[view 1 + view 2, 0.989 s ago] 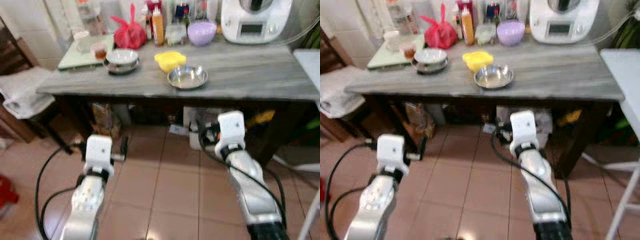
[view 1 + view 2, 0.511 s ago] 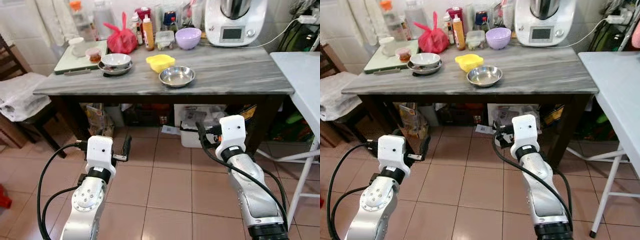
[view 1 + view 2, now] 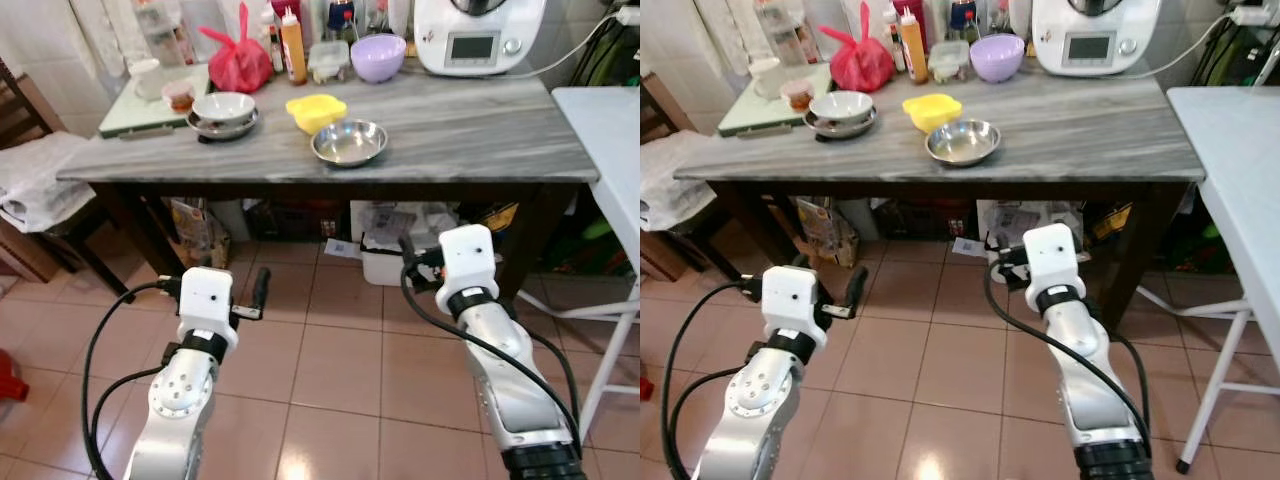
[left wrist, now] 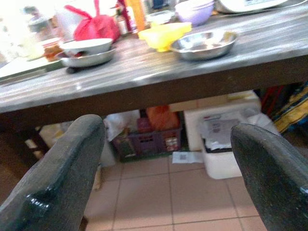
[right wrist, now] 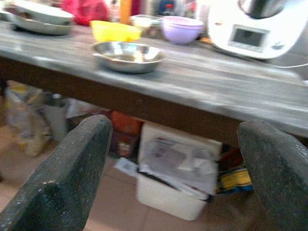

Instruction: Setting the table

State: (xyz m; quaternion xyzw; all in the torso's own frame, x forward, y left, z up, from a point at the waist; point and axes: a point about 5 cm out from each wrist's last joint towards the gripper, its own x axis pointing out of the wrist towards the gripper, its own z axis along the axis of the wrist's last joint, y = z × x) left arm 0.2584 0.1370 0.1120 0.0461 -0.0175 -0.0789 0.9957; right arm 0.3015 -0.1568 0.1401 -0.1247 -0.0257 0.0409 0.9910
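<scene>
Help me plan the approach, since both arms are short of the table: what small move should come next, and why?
Probably move the right claw forward over the table edge, toward the steel bowl. Both claws, the left claw too, hang open higher than the tabletop over the tiled floor, and the bowl sits near the front edge, nearest the right arm.

Table (image 3: pixel 480 130) ahead of both grippers. On it: steel bowl (image 3: pixel 348 142) ahead of right gripper (image 5: pixel 168 159); stacked bowls (image 3: pixel 223 110) ahead of left gripper (image 4: pixel 168 168); tub (image 3: pixel 316 110) between them, behind.
</scene>
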